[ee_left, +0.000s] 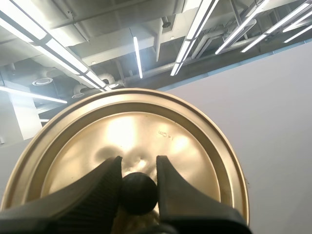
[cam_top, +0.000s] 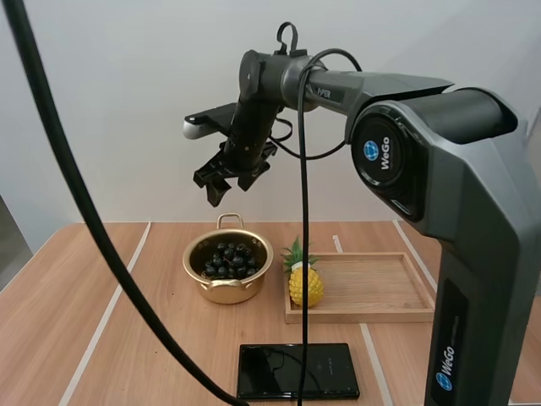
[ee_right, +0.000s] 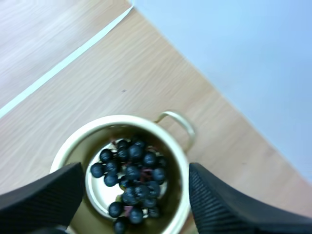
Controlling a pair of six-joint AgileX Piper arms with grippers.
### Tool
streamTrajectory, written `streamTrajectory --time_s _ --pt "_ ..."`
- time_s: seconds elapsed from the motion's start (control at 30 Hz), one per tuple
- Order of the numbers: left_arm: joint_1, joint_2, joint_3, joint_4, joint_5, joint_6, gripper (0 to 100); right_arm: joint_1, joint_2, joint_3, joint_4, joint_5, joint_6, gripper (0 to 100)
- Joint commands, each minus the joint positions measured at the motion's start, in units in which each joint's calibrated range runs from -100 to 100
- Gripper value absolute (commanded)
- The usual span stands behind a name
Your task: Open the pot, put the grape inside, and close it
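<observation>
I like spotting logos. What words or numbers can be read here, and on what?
"WeGo": right arm's joint
"WeGo": its base
"PiPER", faint: its forearm
"14cm", upside down, faint stamp: lid

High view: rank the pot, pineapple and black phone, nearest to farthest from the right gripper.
1. The pot, directly below the right gripper.
2. The pineapple, just right of the pot.
3. The black phone, in front of both, nearest the camera.
</observation>
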Motion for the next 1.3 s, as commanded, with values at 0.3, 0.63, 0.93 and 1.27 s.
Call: streamTrajectory --time_s 0.3,0.63,0.93,1.27 --pt "-0.09 0.3 0.0 3.5 1.7 0.0 0 -3.4 -15.3 -1.7 -5.4 -10.3 5.7 100" --pt "-0.09 1.2 0.0 3.5 2.5 0.0 0 -14.1 -26.7 -1.7 1.0 -19.8 8.2 100" --pt "-0.09 4.0 5.1 3.5 5.0 -0.3 0 -22.1 -34.1 -1.7 7.5 -15.1 8.2 100" --pt "-0.09 7.4 18.4 3.5 0.3 -2.7 0 -22.6 -37.6 -1.6 6.2 -3.5 15.0 0"
